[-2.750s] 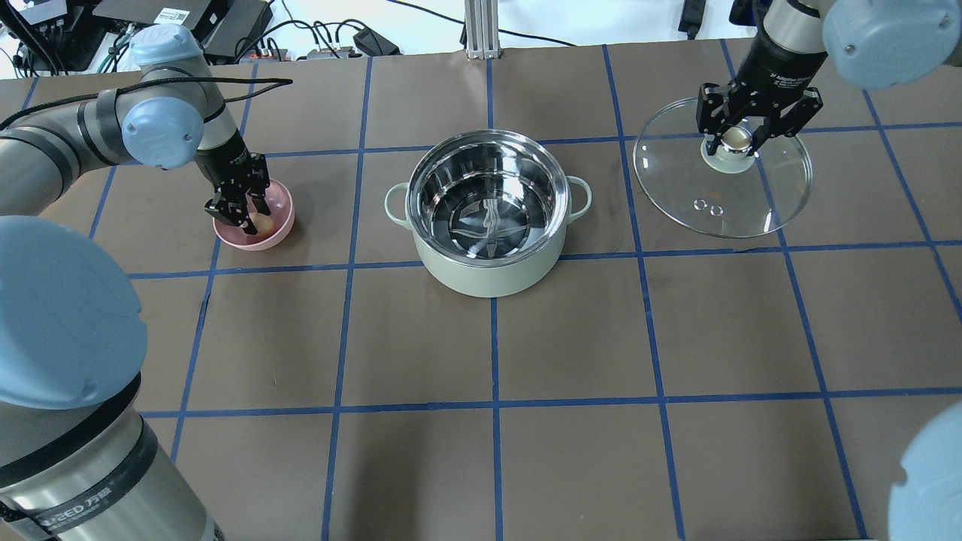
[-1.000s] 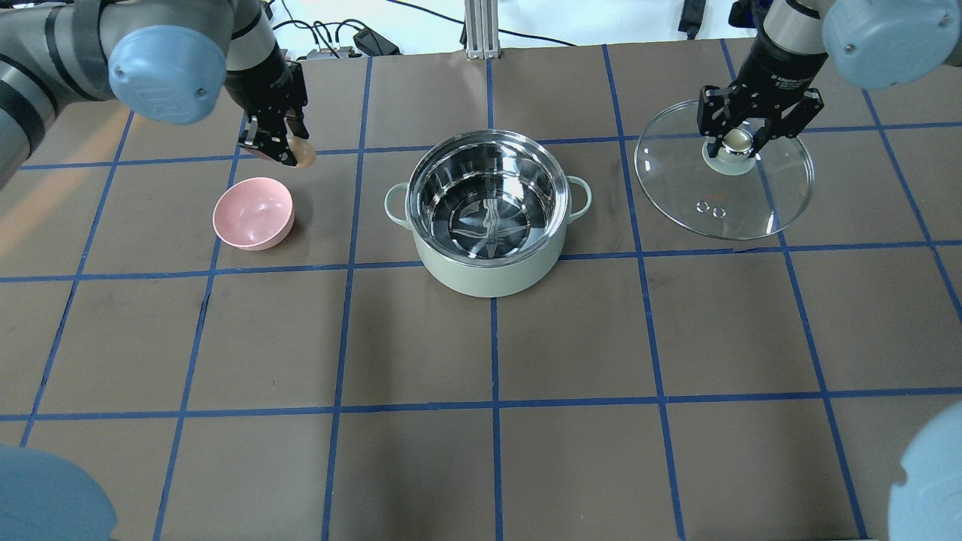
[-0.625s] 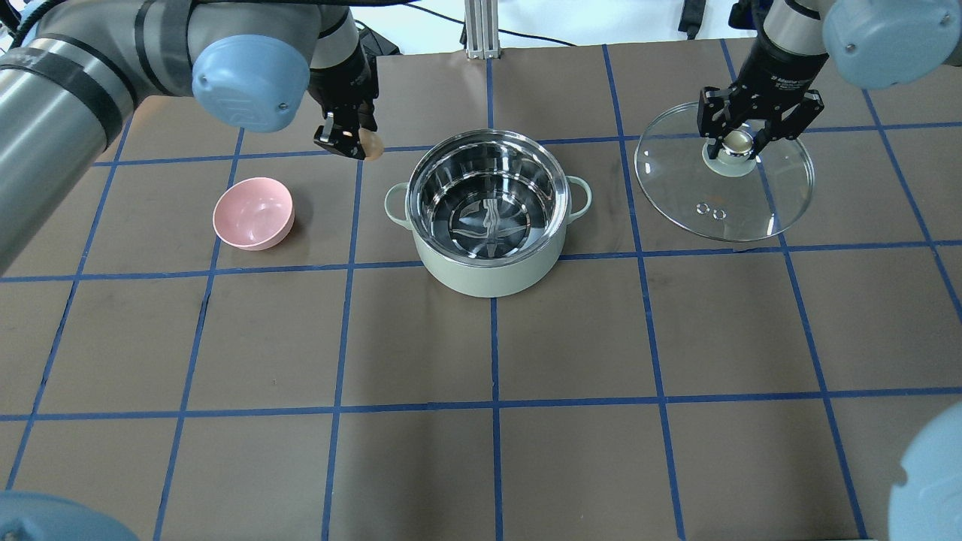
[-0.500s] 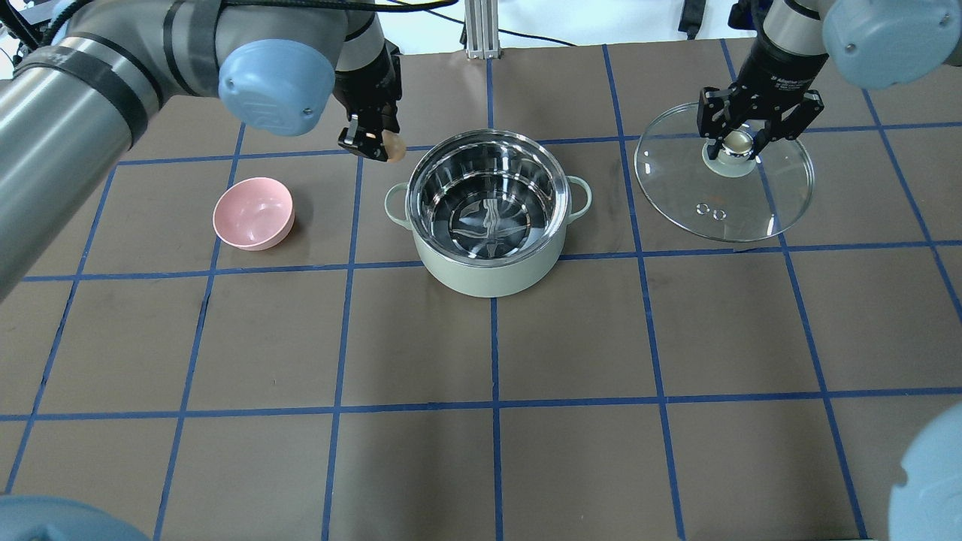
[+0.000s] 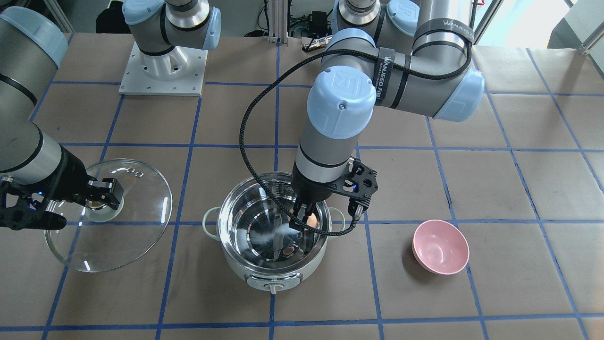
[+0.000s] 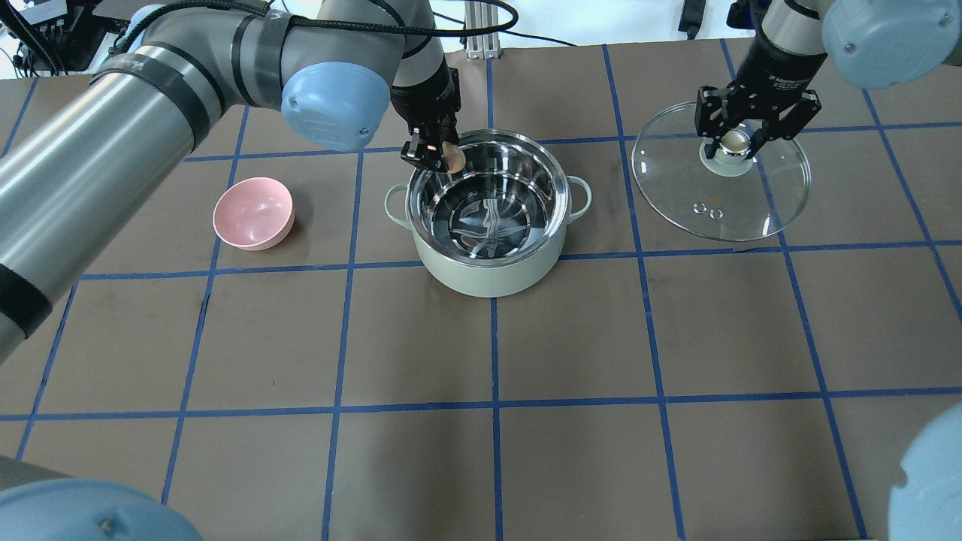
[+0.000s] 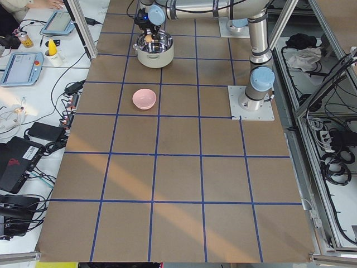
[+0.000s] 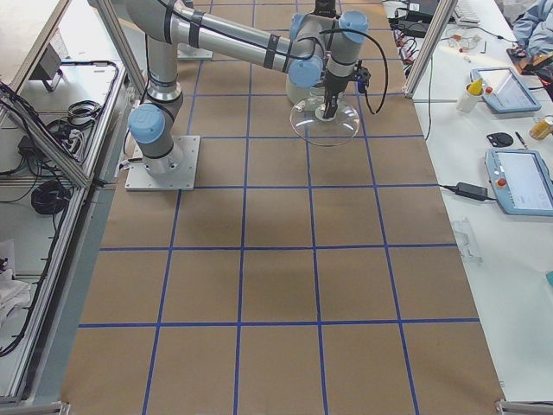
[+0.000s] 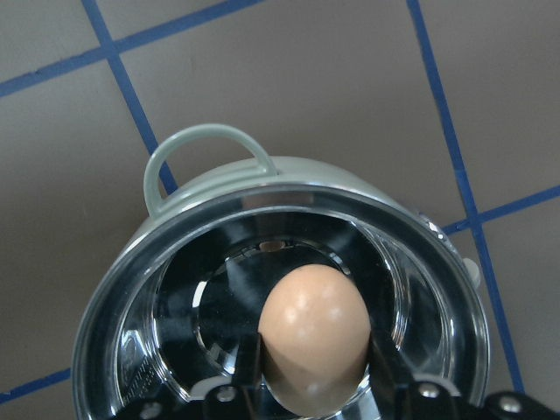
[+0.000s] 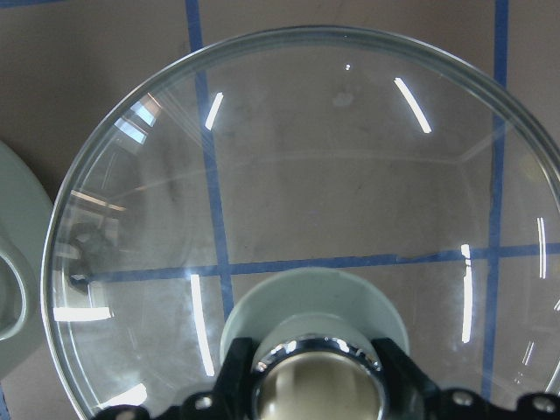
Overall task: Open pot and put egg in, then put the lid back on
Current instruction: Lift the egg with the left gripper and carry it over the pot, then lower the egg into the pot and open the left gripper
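The mint-green pot point(image 6: 488, 274) stands open at the table's middle, its steel inside bare; it also shows in the front view point(image 5: 264, 278) and the left wrist view point(image 9: 201, 144). My left gripper point(image 6: 440, 154) is shut on the tan egg point(image 6: 453, 158) and holds it over the pot's far-left rim; the egg fills the left wrist view point(image 9: 313, 328) between the fingers. My right gripper point(image 6: 736, 139) is shut on the knob of the glass lid point(image 6: 774, 203), right of the pot. The lid also shows in the right wrist view point(image 10: 306, 175) and the front view point(image 5: 137, 222).
An empty pink bowl point(image 6: 253, 213) sits left of the pot, also in the front view point(image 5: 440, 246). The brown table has blue grid tape. The left arm's black cable point(image 5: 245, 141) loops above the pot.
My left gripper lifted the egg out of the pink bowl and carried it right, from beside the bowl to over the pot's rim. The right gripper stayed on the lid's knob.
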